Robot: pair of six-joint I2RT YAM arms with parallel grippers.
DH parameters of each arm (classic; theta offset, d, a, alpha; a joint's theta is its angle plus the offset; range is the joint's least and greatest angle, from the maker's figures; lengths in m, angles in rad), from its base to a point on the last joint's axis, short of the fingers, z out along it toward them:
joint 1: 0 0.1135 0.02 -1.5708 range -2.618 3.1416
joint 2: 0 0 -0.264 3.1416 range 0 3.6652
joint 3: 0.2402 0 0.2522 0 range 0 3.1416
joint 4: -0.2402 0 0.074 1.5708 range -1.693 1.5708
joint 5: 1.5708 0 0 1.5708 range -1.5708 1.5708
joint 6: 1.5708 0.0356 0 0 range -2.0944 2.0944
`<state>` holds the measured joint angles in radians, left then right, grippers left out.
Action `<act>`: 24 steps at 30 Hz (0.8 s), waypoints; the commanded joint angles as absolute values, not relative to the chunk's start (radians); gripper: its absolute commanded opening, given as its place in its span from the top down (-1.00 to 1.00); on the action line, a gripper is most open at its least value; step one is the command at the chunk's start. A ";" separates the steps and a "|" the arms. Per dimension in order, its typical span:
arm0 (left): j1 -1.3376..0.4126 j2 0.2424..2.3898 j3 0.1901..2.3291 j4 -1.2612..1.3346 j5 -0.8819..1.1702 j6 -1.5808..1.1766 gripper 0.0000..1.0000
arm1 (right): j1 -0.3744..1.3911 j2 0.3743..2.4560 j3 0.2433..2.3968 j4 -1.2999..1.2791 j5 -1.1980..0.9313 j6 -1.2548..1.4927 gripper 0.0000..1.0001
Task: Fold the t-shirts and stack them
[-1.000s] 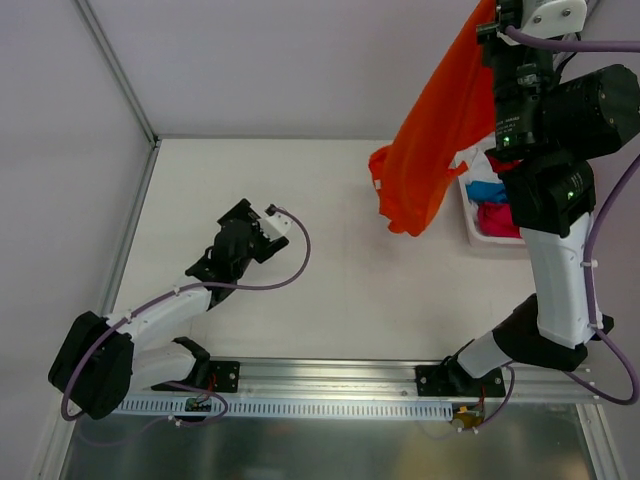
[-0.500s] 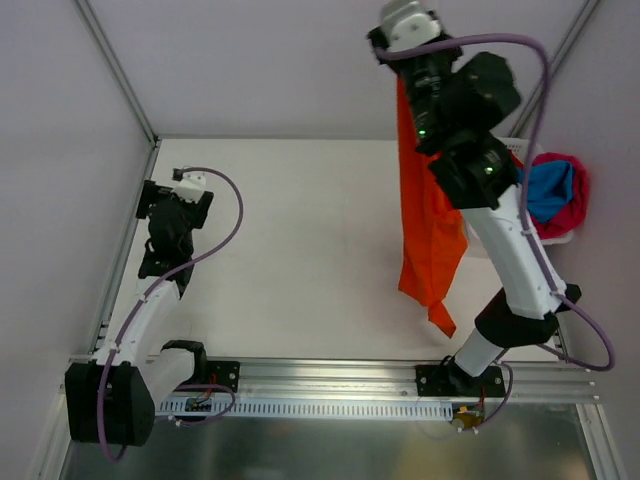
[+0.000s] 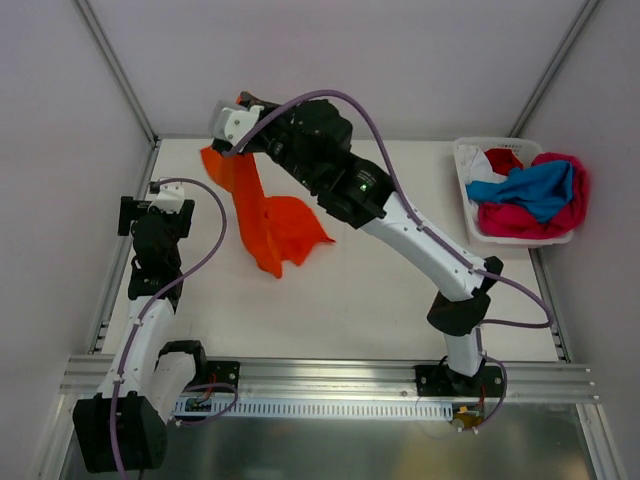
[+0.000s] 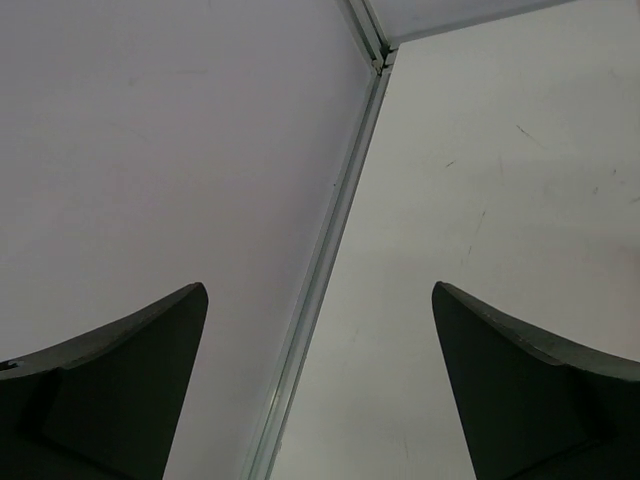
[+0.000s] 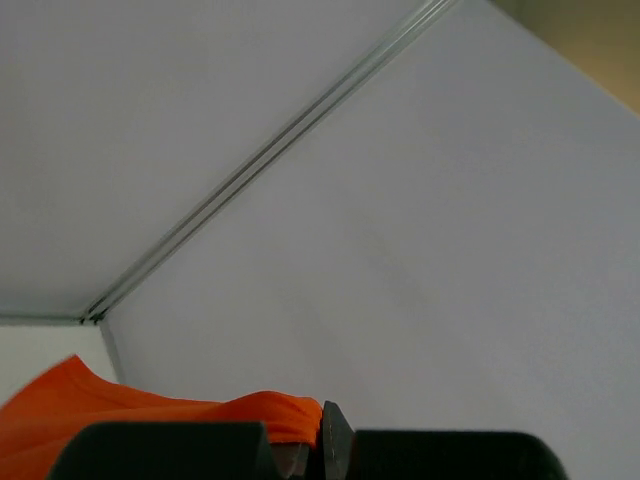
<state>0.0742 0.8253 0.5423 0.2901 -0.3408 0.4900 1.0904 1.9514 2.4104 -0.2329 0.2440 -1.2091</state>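
Note:
The vivid orange t-shirt hangs from my right gripper at the far left of the table, and its lower part lies crumpled on the table top. In the right wrist view the right gripper is shut on a fold of the orange cloth. My left gripper is open and empty by the table's left edge, left of the shirt. In its wrist view the left gripper has its jaws wide apart over bare table. Red, blue and magenta-pink shirts are heaped in the basket.
The white plastic basket stands at the table's far right. An aluminium rail runs along the left edge where the table meets the wall panel. The right arm stretches diagonally across the table's middle.
My right arm has swung from the far right to the far left with the orange shirt, whose lower part now rests on the table. My left arm drew back to the left edge.

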 commanded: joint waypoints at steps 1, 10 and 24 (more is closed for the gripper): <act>0.103 0.808 0.540 0.298 -0.318 0.471 -0.94 | 1.071 1.870 2.540 -0.078 0.209 -1.196 0.99; 0.110 0.842 0.583 0.258 -0.282 0.425 -0.93 | 0.919 1.728 2.401 -0.066 0.299 -1.198 1.00; 0.109 0.833 0.612 0.184 -0.166 0.440 -0.92 | 0.520 1.381 1.169 0.129 0.428 -1.180 1.00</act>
<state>0.1001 0.8543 0.5659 0.1944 -0.2272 0.4366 0.5659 1.4834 1.2469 0.0254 0.3614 -1.1824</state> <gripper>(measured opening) 0.963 0.031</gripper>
